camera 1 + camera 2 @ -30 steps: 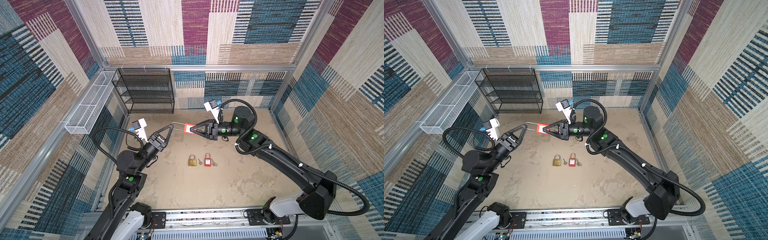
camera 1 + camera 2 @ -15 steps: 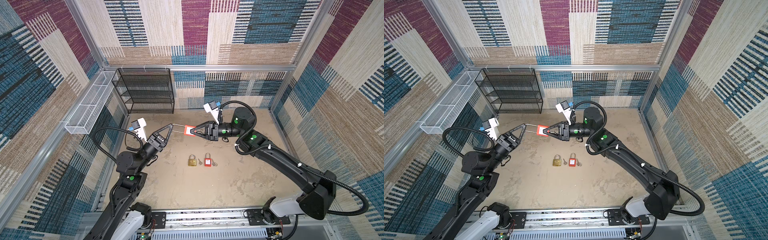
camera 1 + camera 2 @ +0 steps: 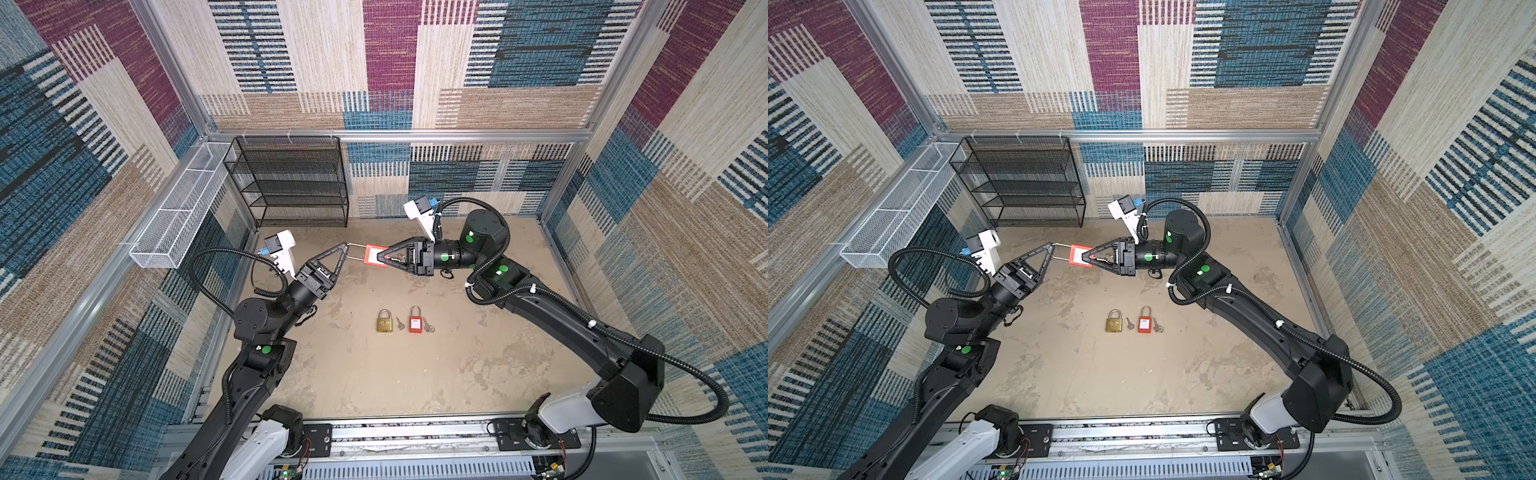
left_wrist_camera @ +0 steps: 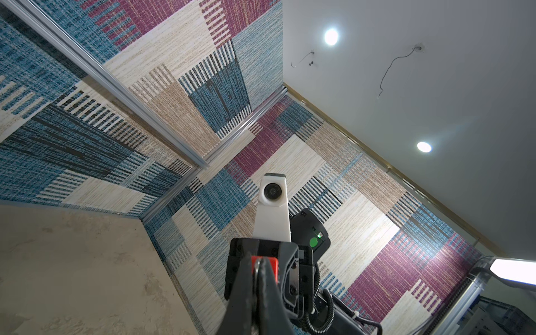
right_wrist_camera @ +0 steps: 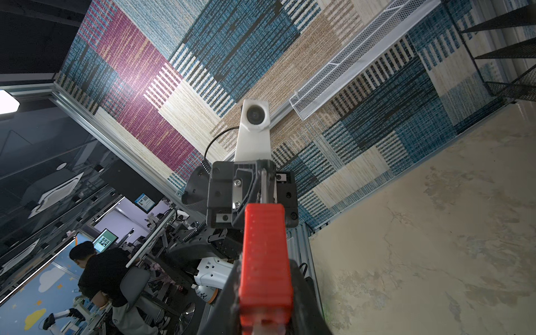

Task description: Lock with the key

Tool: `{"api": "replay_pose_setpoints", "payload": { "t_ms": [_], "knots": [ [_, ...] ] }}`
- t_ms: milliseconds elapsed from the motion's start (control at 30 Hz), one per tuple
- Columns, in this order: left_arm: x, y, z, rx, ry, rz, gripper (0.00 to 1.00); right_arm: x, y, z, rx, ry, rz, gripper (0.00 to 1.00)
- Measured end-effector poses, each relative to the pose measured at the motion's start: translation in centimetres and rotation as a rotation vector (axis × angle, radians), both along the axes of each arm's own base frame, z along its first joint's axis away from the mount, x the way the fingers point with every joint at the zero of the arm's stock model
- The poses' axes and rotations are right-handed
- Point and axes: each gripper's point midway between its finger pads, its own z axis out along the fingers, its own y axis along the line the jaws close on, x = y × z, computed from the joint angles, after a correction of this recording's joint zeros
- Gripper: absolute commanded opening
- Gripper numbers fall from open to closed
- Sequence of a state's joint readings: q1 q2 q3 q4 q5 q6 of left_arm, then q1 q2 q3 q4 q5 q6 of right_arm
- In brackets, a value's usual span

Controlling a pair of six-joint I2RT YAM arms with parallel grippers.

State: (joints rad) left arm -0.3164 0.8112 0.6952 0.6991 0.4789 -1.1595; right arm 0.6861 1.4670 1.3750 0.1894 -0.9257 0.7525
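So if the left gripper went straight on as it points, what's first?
The body of the red padlock: the left gripper is shut on its shackle, and the right gripper holding that body faces it head-on.

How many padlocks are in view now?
3. A long-shackle red padlock is aloft, left pincer on its shackle, right pincer on its body. A brass padlock and a short red padlock lie side by side on the table. None looks hidden.

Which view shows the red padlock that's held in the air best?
A top view: the held red padlock shows whole there, body and shackle, and it does so in both top views. The right wrist view shows only its ribbed edge, close up; the left wrist view only a red sliver behind the jaws.
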Motion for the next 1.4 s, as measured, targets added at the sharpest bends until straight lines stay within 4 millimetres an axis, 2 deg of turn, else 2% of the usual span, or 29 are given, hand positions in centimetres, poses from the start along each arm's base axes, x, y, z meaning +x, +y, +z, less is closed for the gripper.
{"api": "replay_pose_setpoints", "payload": {
  "t_ms": [367, 400, 467, 600, 733, 867, 1133, 1400],
  "knots": [
    [0.6, 0.3, -0.9, -0.004, 0.030, 0.025, 0.00, 0.6, 0.6, -0.7, -0.006, 0.033, 0.013, 0.06],
    [0.6, 0.3, -0.9, -0.001, 0.030, 0.030, 0.03, 0.6, 0.6, -0.7, -0.006, 0.033, 0.014, 0.06],
    [0.5, 0.4, -1.0, 0.001, 0.033, 0.030, 0.17, 0.6, 0.6, -0.7, -0.006, 0.034, 0.015, 0.06],
    [0.3, -0.3, -1.9, 0.020, 0.047, -0.005, 0.38, 0.6, 0.5, -0.5, 0.003, 0.019, -0.001, 0.06],
    [0.5, -0.2, -2.1, 0.016, 0.061, -0.007, 0.47, 0.6, 0.2, -0.4, 0.019, 0.013, -0.024, 0.06],
    [0.2, -0.5, -2.0, 0.024, 0.053, -0.026, 0.57, 0.9, 0.2, -1.2, 0.015, 0.048, -0.041, 0.06],
    [0.4, -0.7, -2.3, 0.031, 0.057, -0.028, 0.58, 1.8, 0.5, -1.9, 0.017, 0.095, -0.073, 0.06],
    [1.5, -1.6, -3.4, 0.044, 0.081, -0.049, 0.57, 2.2, 1.6, -2.5, 0.026, 0.127, -0.073, 0.06]
  ]
}}
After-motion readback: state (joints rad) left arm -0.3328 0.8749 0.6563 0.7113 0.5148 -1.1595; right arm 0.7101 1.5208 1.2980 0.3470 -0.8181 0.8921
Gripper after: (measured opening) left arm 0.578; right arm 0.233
